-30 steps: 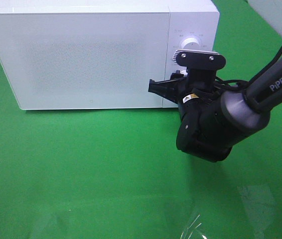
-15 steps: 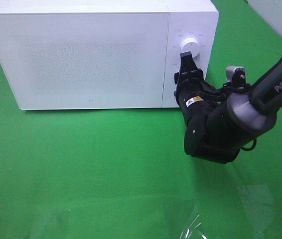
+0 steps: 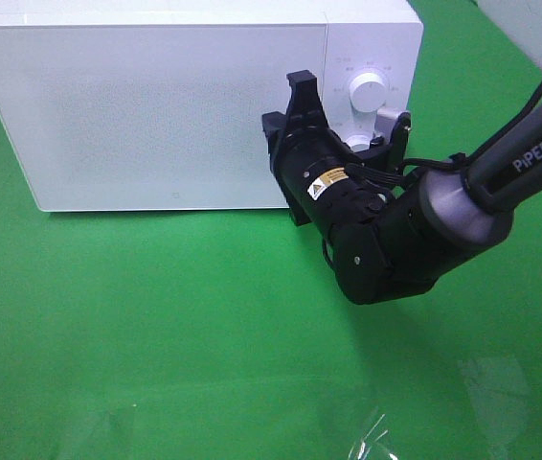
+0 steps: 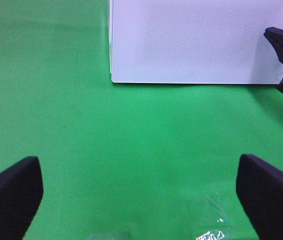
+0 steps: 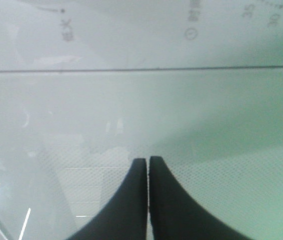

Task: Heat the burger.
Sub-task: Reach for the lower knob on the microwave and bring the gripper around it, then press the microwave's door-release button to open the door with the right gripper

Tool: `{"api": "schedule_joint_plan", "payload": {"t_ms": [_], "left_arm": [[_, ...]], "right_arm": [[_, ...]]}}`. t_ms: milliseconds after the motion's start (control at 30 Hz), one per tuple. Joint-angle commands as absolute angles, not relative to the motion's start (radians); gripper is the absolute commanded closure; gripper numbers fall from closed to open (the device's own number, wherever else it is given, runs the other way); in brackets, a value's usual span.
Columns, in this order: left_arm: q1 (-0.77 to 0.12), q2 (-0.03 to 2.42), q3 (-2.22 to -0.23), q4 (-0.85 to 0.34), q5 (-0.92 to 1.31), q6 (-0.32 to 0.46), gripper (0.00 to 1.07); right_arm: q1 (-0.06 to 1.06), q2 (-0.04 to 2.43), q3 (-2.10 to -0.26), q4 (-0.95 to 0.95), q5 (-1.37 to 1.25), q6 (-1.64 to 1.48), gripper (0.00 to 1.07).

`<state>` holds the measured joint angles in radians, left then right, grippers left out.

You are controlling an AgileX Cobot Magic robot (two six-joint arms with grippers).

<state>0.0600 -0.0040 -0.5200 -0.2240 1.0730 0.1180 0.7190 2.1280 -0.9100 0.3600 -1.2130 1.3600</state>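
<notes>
Right wrist only: right gripper [image 5: 148, 161], tips together, facing microwave [image 5: 131, 100] front.

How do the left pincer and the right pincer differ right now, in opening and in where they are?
Opening: the left pincer stands wide open, while the right pincer is shut, its fingers pressed together.
Place: the left pincer hangs over the green cloth, back from the microwave. The right pincer is close up at the microwave's door, near the control panel.
Shared: both have black fingers, and neither holds anything.
</notes>
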Motion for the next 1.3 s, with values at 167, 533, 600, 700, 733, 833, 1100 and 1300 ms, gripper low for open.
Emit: {"api": "schedule_joint_plan", "payload": {"t_ms": [167, 533, 600, 700, 733, 833, 1100, 1300], "left_arm": [[0.062, -0.021, -0.516, -0.235, 1.066, 0.117, 0.1], [0.062, -0.021, -0.516, -0.235, 1.066, 0.117, 0.1], [0.062, -0.021, -0.516, -0.235, 1.066, 0.117, 0.1], [0.062, -0.021, -0.516, -0.235, 1.066, 0.117, 0.1], [0.062, -0.021, -0.516, -0.235, 1.066, 0.117, 0.1], [0.062, -0.021, -0.516, -0.235, 1.066, 0.117, 0.1], [0.062, -0.021, -0.516, -0.235, 1.066, 0.117, 0.1], [0.062, -0.021, -0.516, -0.235, 1.066, 0.117, 0.1]], "right_arm": [[0.713, 2.122, -0.914, 0.399, -1.266, 1.315, 1.05], [0.713, 2.122, -0.914, 0.477, -1.207, 1.292, 0.59], [0.713, 2.122, -0.914, 0.477, -1.196, 1.292, 0.55], [0.713, 2.122, -0.914, 0.476, -1.163, 1.285, 0.39], [0.713, 2.122, -0.914, 0.476, -1.163, 1.285, 0.39], [0.713, 2.122, -0.914, 0.473, -1.132, 1.266, 0.33], [0.714, 2.066, -0.849, 0.477, -1.042, 1.149, 0.33], [0.714, 2.018, -0.797, 0.477, -0.956, 1.04, 0.33]]}}
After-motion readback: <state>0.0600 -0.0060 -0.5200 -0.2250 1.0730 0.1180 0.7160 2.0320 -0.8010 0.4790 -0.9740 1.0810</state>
